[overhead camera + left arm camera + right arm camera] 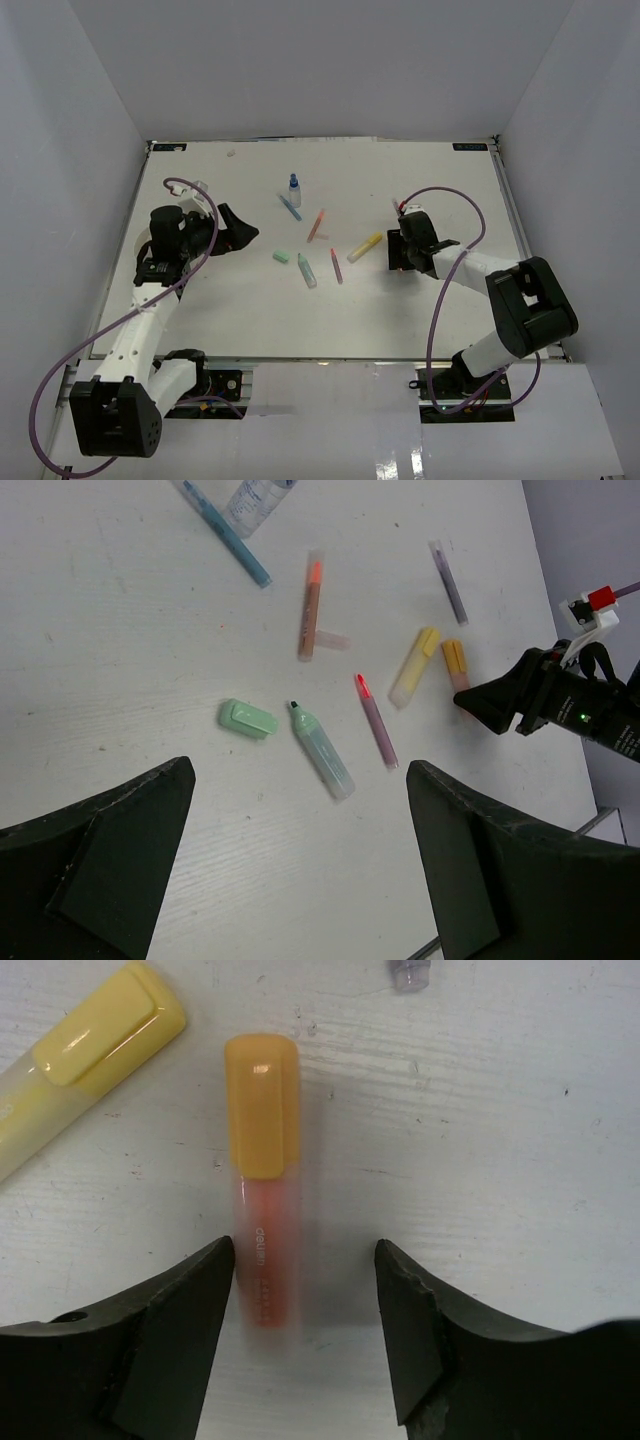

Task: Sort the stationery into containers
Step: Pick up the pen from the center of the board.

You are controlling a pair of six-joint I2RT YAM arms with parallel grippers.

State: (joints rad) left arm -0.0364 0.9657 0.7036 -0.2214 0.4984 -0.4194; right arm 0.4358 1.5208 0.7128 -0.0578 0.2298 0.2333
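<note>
The right gripper (pixel 305 1260) is down over the orange marker (pixel 262 1160) — jaws apart, one either side of its barrel, one finger at its edge, the other off it with bare table between. The yellow marker (pixel 90 1040) lies past the jaws, off to one side. The left gripper (pixel 300 770) hangs wide open, holding nothing — a green marker (pixel 322 752) and its cap (pixel 247 718) lie ahead of its jaws.
</note>
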